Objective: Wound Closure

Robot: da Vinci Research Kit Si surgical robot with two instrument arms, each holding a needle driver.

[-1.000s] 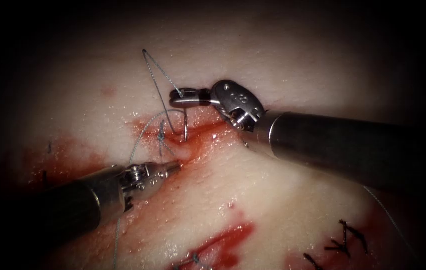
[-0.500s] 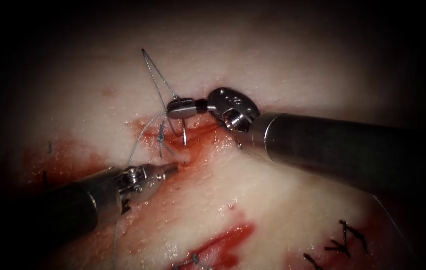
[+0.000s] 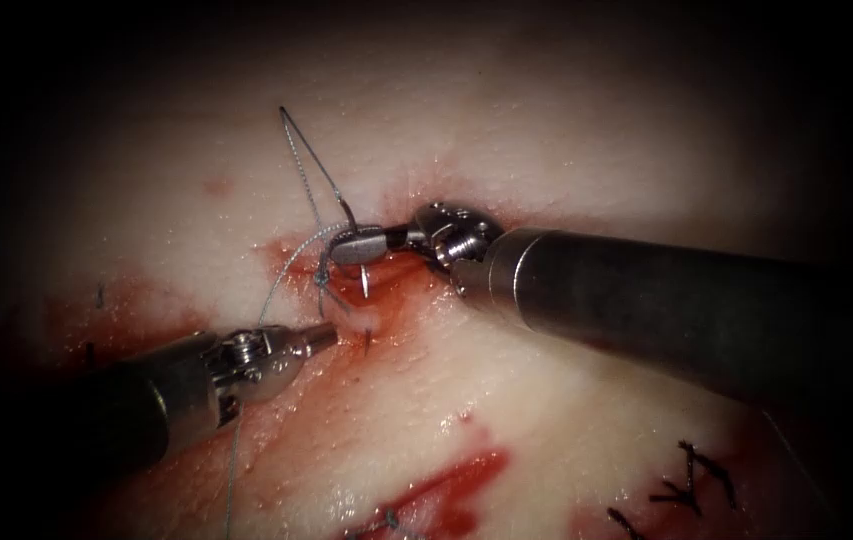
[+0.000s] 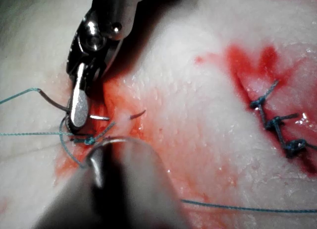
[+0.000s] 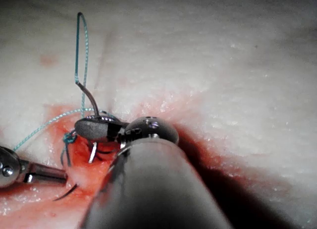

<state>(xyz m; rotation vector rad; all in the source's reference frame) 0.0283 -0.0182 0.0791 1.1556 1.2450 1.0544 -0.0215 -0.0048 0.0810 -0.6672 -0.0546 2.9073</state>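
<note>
Right tool clenched on the curved needle near its thread end, needle tip emerging from the cut's lip, left tool pinching that lip, bare tissue beyond.

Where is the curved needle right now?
In the endoscope view the needle sits in the cut at the picture's middle, held near its thread end by the right tool; its body passes into the tissue, its tip emerging beside the left tool.
</note>
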